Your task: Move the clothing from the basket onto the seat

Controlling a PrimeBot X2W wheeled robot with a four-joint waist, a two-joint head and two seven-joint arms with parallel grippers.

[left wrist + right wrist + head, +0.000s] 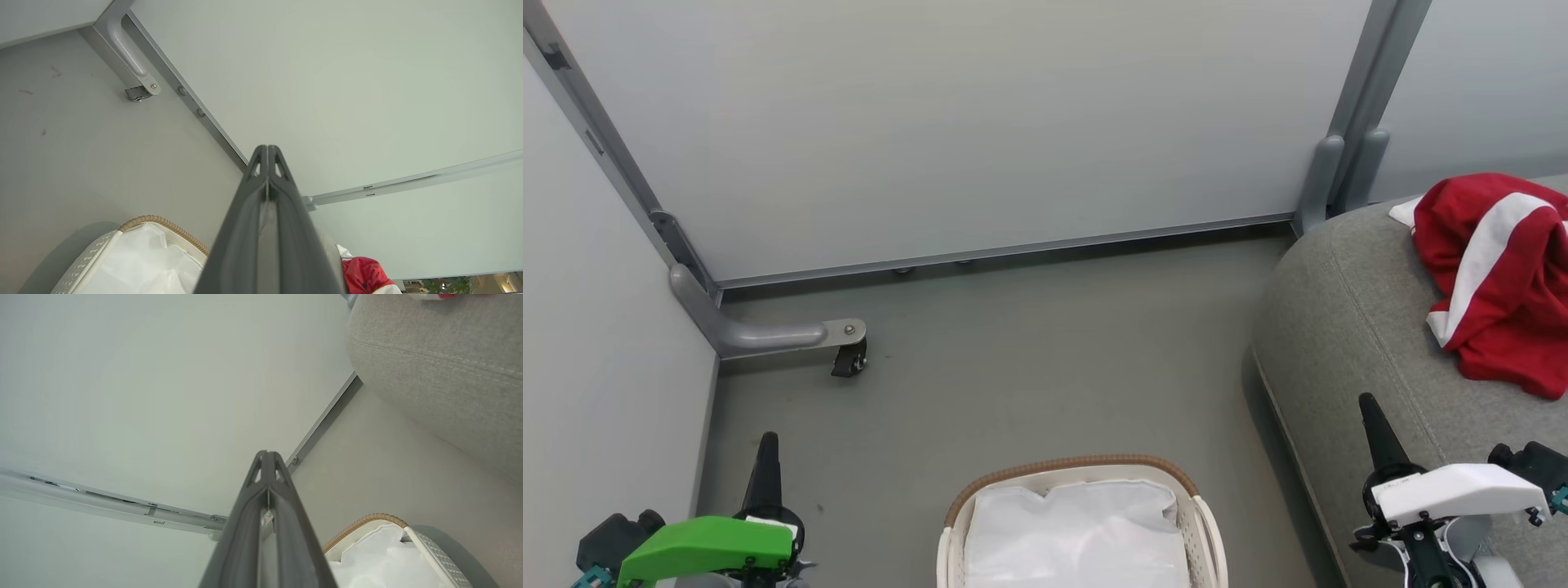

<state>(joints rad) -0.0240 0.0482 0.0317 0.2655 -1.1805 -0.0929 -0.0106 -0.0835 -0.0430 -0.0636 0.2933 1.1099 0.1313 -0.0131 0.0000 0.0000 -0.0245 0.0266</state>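
Clothing (1529,314) on seat (1339,343), right edge cropped

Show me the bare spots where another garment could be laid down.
The grey fabric sofa is bare between its rounded left edge and the crumpled red garment with white stripes. The grey floor is open between the white perforated basket with brown woven rim, the partition and the sofa. Crowded: the sofa's far right, under the garment.

Even, diffuse brightness; soft shadows; sharp focus; wrist views edge-distorted.
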